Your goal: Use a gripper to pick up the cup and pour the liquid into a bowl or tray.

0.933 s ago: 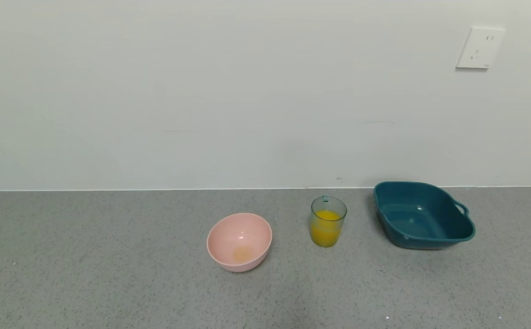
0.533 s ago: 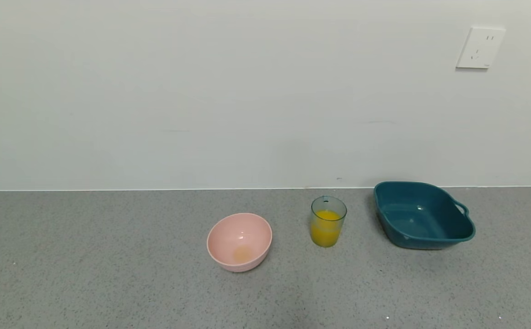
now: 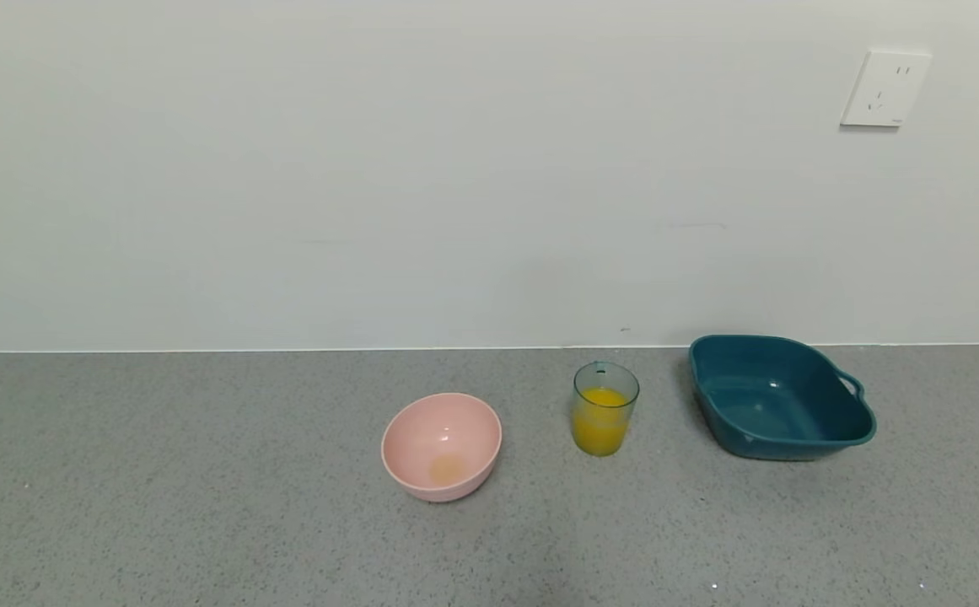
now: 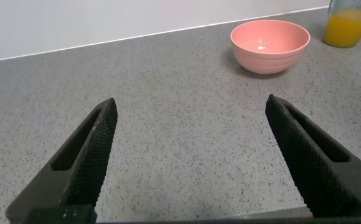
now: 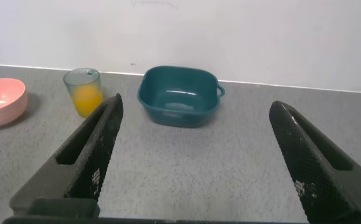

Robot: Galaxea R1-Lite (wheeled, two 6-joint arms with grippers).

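The blue-green cup (image 3: 605,409) stands upright on the grey counter, about half full of orange liquid (image 3: 601,426). It also shows in the left wrist view (image 4: 348,22) and the right wrist view (image 5: 84,92). The pink bowl (image 3: 442,446) sits to its left, apart from it, with a faint yellow trace at its bottom; it also shows in the left wrist view (image 4: 270,45) and the right wrist view (image 5: 1,101). Neither gripper appears in the head view. My left gripper (image 4: 190,109) and right gripper (image 5: 196,112) are both open and empty, well short of the cup.
A dark teal handled tray (image 3: 780,398) stands empty to the right of the cup, near the wall; it also shows in the right wrist view (image 5: 179,96). A white wall with a socket (image 3: 885,87) closes the back of the counter (image 3: 202,506).
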